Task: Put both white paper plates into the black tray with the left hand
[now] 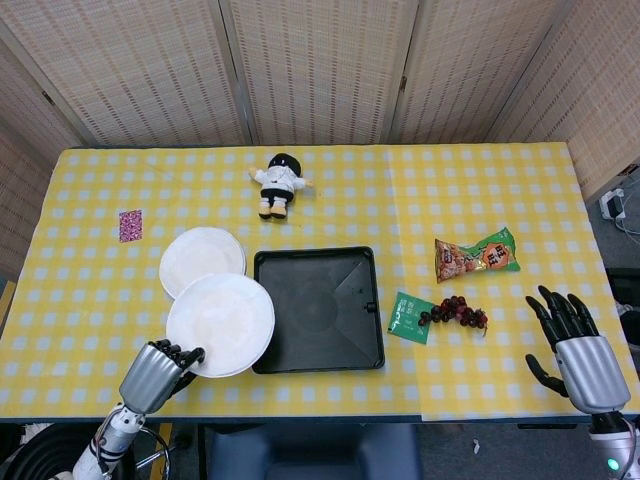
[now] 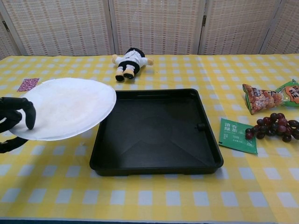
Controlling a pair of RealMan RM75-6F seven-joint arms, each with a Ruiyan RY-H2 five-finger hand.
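Note:
My left hand (image 1: 158,374) (image 2: 13,122) grips one white paper plate (image 1: 221,324) (image 2: 66,108) by its near edge and holds it lifted above the table. The plate's right rim overlaps the left edge of the black tray (image 1: 325,310) (image 2: 159,135). The second white plate (image 1: 195,255) lies flat on the table just left of the tray, partly covered by the held plate in the head view and hidden behind it in the chest view. My right hand (image 1: 575,343) hovers near the table's front right corner, fingers spread, holding nothing.
A small doll (image 1: 279,183) (image 2: 131,62) lies behind the tray. A snack bag (image 1: 478,255) (image 2: 268,97), grapes (image 1: 456,311) (image 2: 275,126) and a green packet (image 1: 408,317) (image 2: 238,135) sit right of the tray. A pink card (image 1: 130,225) (image 2: 28,84) lies far left.

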